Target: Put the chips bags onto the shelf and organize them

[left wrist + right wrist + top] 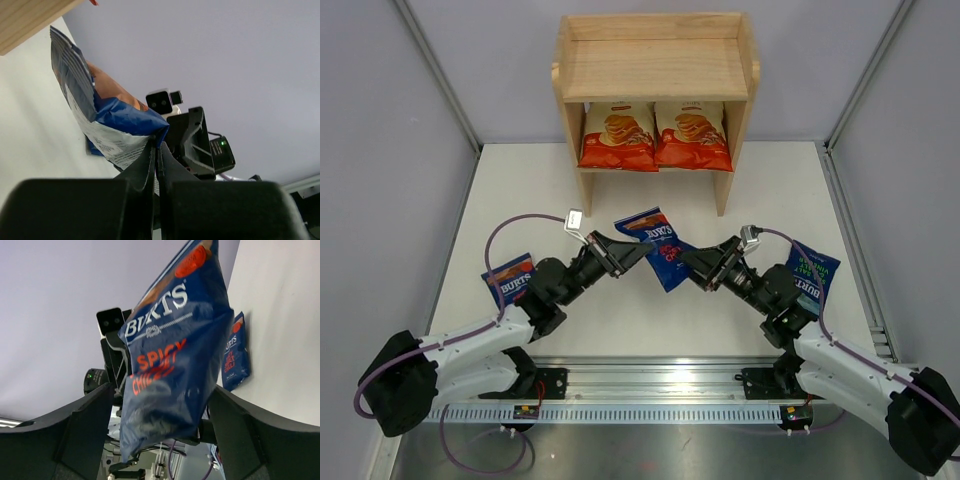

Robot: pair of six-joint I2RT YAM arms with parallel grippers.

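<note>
My left gripper (638,251) pinches a blue bag (658,248) tight. My right gripper (692,261) is spread wide, and the same bag hangs between its two sides.

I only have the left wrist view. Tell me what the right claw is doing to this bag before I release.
Observer: The right claw is open. Its fingers stand either side of the spicy Burts bag and are not pinching it.
Operator: Then I hold. Give me the shelf's state.
Observer: Two Cassava Chips bags sit side by side on the lower tier of the shelf; no bag is on the top tier.
Operator: Report the other bags.
Observer: A red-labelled Burts bag lies on the table beside the left arm, and the green-labelled one lies beside the right arm.
</note>
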